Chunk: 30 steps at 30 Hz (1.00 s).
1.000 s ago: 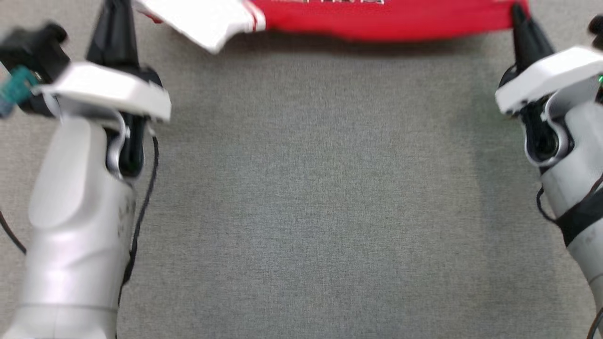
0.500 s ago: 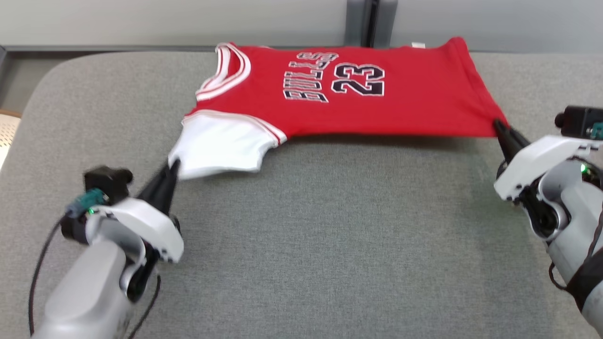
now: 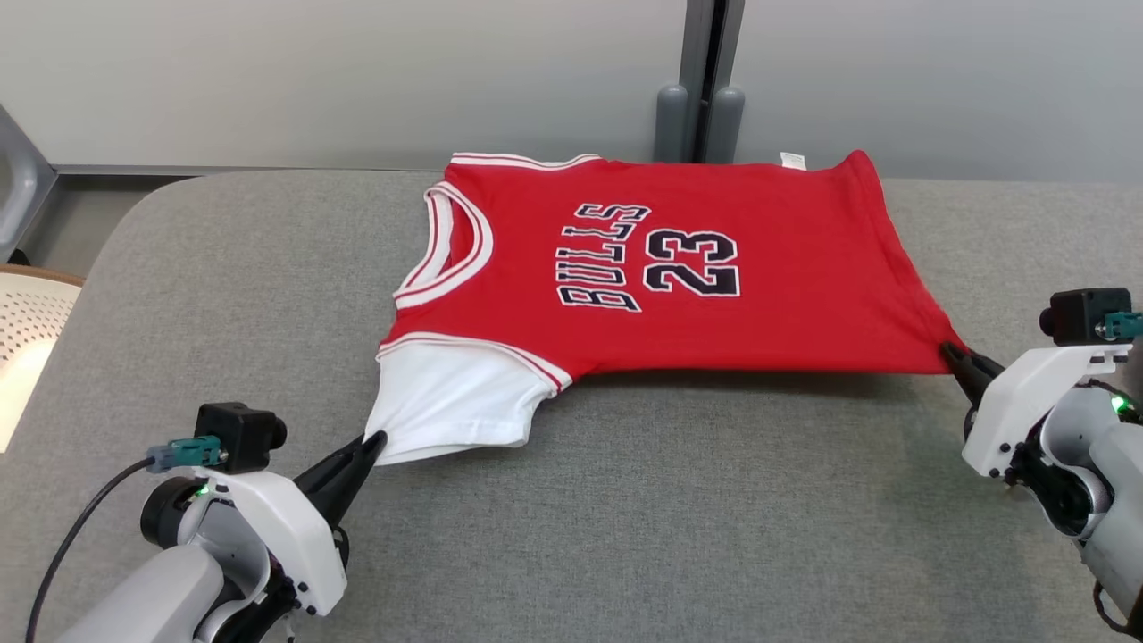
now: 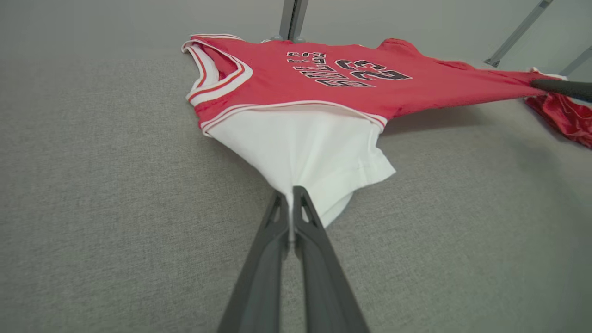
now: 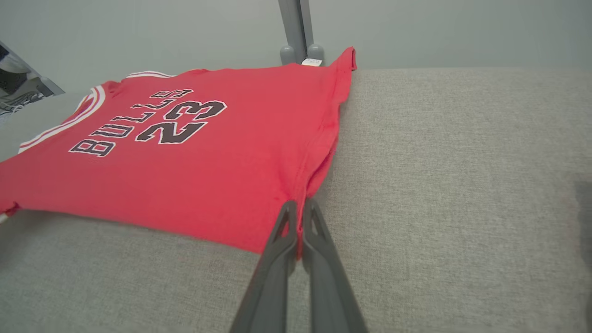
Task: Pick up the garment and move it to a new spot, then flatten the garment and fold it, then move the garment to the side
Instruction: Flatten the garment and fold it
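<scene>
The garment is a red jersey with a white sleeve, "BULLS 23" in black, spread on the grey cushion with its near edge lifted and stretched between both arms. My left gripper is shut on the edge of the white sleeve; the left wrist view shows the cloth pinched between its tips. My right gripper is shut on the jersey's near right corner, and the right wrist view has that red corner caught between its tips.
The grey padded table runs wide in front of the jersey. A grey wall and a dark post stand behind. A pale perforated chair seat shows at the far left. Another red cloth lies beyond the right fingers.
The head camera has tilted up, bringing the whole jersey into view. Both grippers stay shut on the jersey and have drawn it nearer, more spread on the cushion.
</scene>
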### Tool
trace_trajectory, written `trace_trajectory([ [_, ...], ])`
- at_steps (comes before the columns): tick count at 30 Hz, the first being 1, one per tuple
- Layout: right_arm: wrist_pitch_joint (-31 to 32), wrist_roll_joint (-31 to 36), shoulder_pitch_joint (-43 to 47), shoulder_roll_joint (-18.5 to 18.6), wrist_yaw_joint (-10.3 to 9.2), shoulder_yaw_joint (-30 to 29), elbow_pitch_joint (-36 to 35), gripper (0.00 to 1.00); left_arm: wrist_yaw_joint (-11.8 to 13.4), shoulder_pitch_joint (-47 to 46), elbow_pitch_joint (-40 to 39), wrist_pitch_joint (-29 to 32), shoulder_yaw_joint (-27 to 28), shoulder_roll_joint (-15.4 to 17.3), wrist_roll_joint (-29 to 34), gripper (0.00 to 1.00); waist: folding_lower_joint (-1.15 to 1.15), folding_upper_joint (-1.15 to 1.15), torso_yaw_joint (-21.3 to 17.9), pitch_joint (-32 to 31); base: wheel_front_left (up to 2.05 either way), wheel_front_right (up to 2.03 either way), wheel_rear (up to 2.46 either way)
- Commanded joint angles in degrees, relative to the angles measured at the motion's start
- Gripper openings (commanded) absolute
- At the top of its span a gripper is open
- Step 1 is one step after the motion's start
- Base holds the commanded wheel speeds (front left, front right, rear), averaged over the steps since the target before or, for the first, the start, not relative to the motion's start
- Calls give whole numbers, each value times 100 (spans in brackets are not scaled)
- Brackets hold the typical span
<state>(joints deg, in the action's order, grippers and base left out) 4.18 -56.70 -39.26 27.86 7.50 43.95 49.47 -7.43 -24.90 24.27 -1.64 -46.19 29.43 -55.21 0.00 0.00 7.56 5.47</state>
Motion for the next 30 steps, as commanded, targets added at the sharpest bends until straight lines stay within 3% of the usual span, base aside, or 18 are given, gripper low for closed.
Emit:
trace_trajectory([
  [1,100,-77,97,109,-2,76,-42,0,-6,86,-135,57,-91,158,-152,0,0,0,15,-95,0,0,0],
  [16,2000,-1348,806,872,-2,903,-965,0,-7,477,-1739,1254,-1138,1622,-1570,0,0,0,-49,-685,0,0,0],
  [22,2779,-1643,967,1274,-2,1122,-1366,0,-7,633,-2333,1777,-1452,2091,-1927,0,0,0,-96,-746,0,0,0],
  [24,3336,-1816,1036,1575,-2,1179,-1663,0,-7,717,-2735,2073,-1480,2404,-2316,0,0,0,-122,-769,0,0,0],
  [30,3481,-1695,891,1750,-2,1104,-1901,0,0,529,-2865,2067,-1375,2482,-2293,0,0,0,-151,-721,0,0,0],
])
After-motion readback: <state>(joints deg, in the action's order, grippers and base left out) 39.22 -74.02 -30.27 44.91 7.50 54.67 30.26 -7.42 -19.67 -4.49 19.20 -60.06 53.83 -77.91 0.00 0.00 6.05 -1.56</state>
